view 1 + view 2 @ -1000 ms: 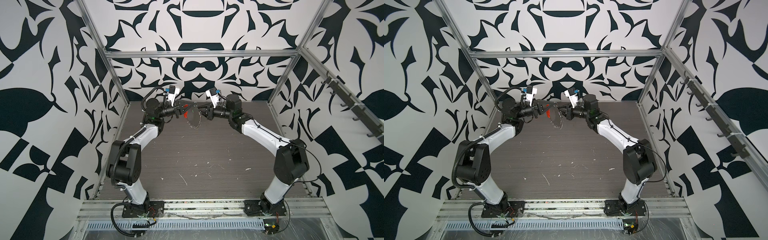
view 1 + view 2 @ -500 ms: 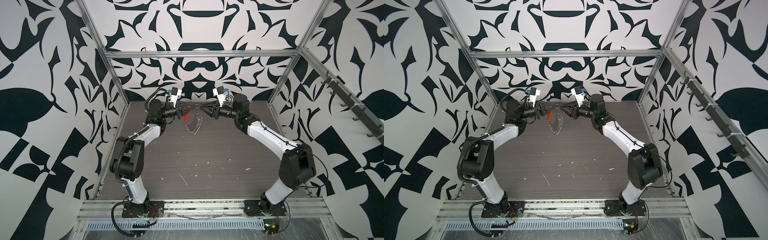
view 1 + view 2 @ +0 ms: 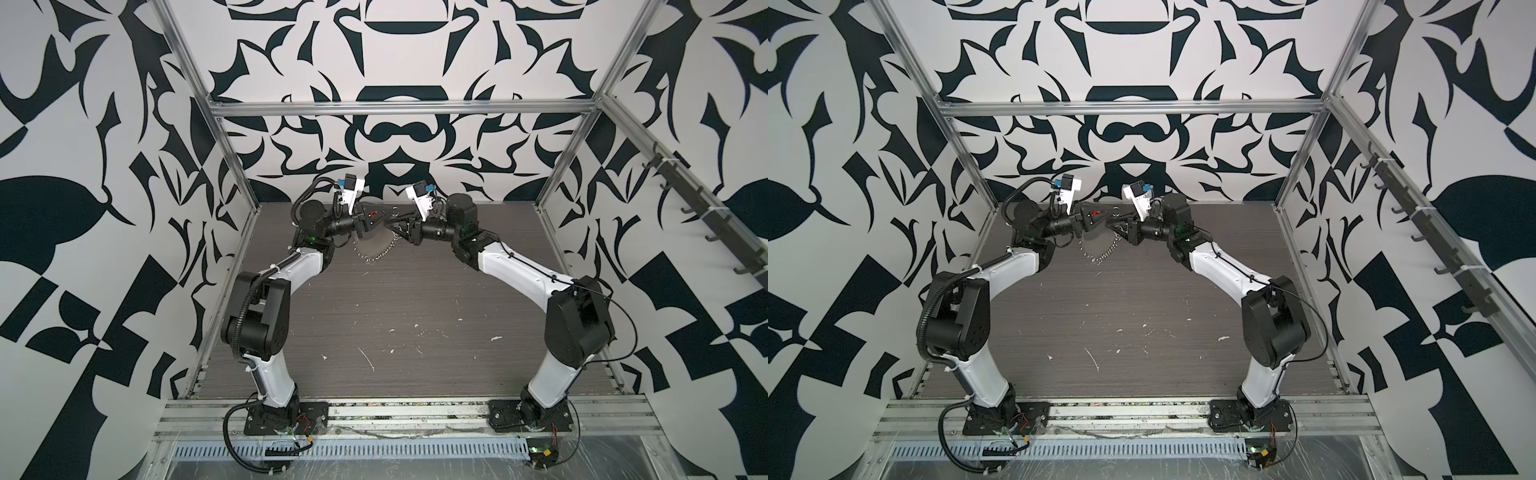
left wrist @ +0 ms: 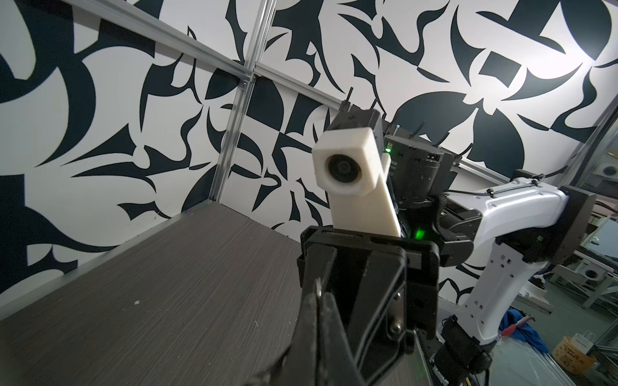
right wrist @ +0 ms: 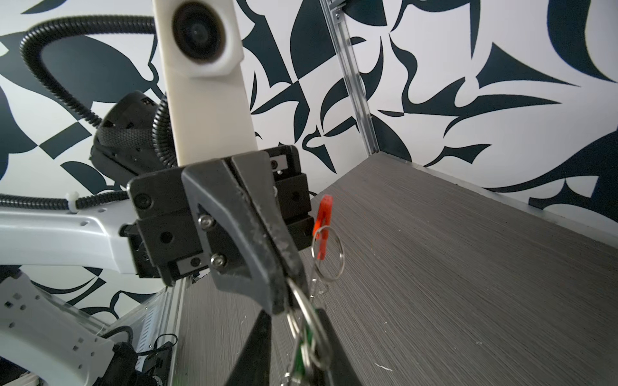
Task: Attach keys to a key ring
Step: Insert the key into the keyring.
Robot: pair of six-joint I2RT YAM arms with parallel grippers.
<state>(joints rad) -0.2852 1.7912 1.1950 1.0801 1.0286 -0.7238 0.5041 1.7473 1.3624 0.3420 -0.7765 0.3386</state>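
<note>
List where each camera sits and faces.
Top views: high over the front, looking down at the table; both arms show whole.
Left wrist: on the left arm, facing the right gripper and arm; own fingers visible.
Right wrist: on the right arm, facing the left gripper clamping the key ring; own fingers visible.
Shared: top views nearly match; each wrist view shows the opposite gripper.
</note>
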